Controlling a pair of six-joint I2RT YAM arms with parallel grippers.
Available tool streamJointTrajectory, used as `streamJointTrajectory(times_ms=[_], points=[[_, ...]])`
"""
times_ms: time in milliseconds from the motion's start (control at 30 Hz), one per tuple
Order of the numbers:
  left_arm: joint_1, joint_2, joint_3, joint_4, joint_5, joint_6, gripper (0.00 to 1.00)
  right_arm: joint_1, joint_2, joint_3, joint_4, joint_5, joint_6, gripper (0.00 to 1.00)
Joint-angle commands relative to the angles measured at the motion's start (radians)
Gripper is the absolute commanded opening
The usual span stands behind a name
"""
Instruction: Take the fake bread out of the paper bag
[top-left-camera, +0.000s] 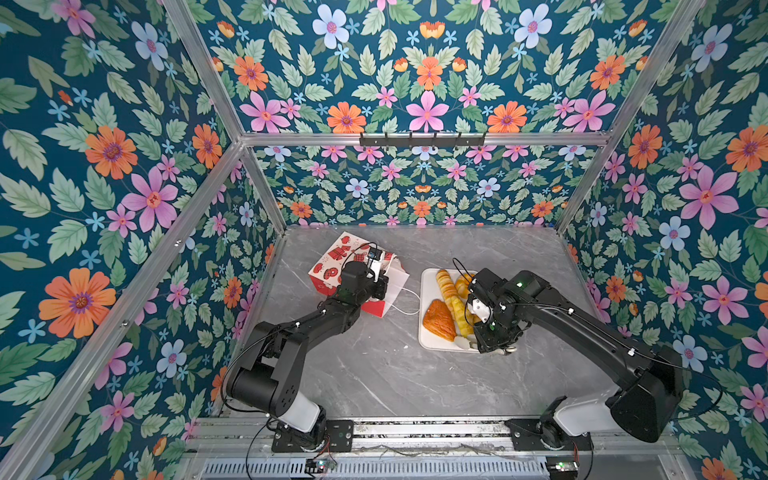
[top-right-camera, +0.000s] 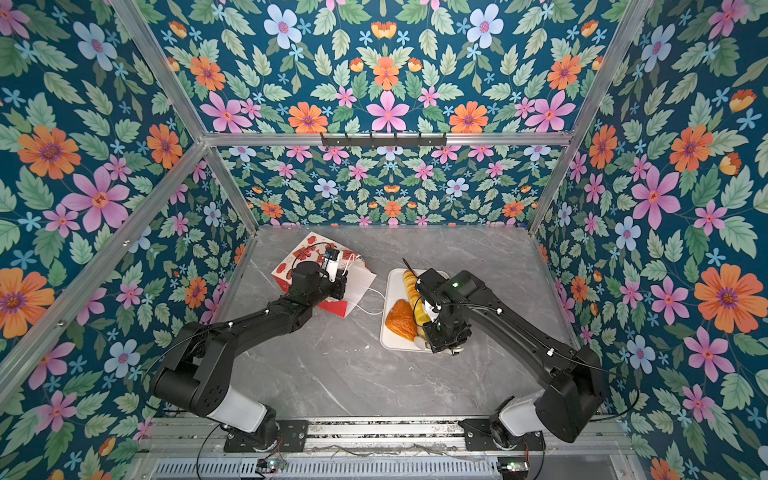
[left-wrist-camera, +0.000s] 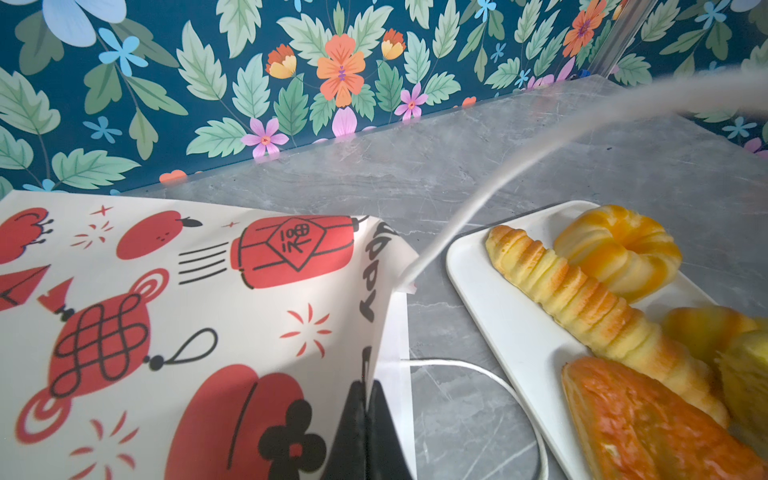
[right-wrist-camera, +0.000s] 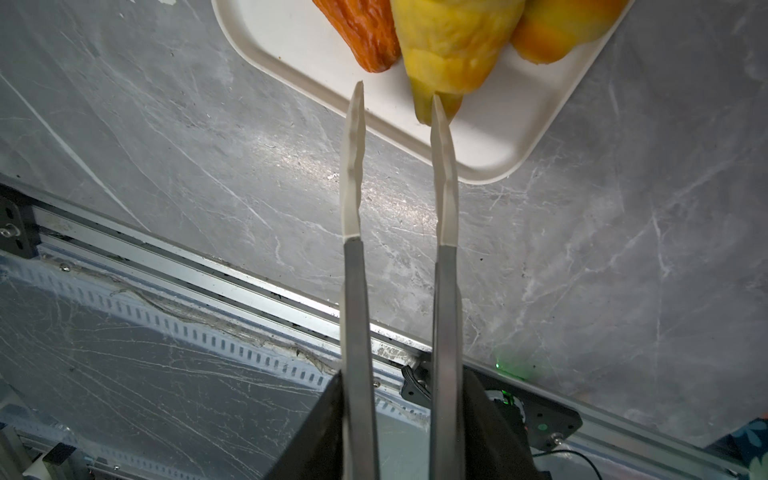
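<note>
Bread (top-left-camera: 449, 291) sits on the tray (top-left-camera: 429, 291). Right pincer (right-wrist-camera: 398, 90) hangs empty, fingers (right-wrist-camera: 353, 166) apart, over the tray's near edge. Left pincer (left-wrist-camera: 366, 390) pinches the bag (left-wrist-camera: 187, 291), whose mouth faces the tray.

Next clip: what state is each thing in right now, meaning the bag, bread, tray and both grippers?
tray: flat on the table, partly covered.
fake bread: at least four pieces lying on the tray, outside the bag.
paper bag: tipped on its side, mouth toward the tray, inside hidden.
left gripper: shut on the bag's rim.
right gripper: open, empty, at the tray's near edge.
</note>
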Motion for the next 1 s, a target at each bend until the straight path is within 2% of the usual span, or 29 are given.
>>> streamJointTrajectory(times_ms=[0, 200, 467, 733, 967], points=[[0.0, -0.006, 0.009, 0.001, 0.016, 0.0, 0.0, 0.0, -0.028, 0.016, 0.036, -0.051, -0.017, 0.42], [0.001, -0.007, 0.016, -0.002, 0.023, -0.002, 0.0, -0.001, -0.077, 0.019, 0.134, -0.133, -0.033, 0.41], [0.0, -0.009, 0.024, -0.012, 0.025, -0.001, 0.0, -0.002, -0.127, 0.002, 0.171, -0.039, -0.037, 0.41], [0.0, -0.004, 0.028, -0.015, 0.029, -0.007, 0.0, -0.002, -0.118, -0.106, 0.208, -0.194, -0.016, 0.38], [-0.001, -0.003, 0.03, -0.016, 0.033, -0.007, 0.0, -0.006, -0.105, -0.133, 0.135, -0.093, -0.002, 0.37]])
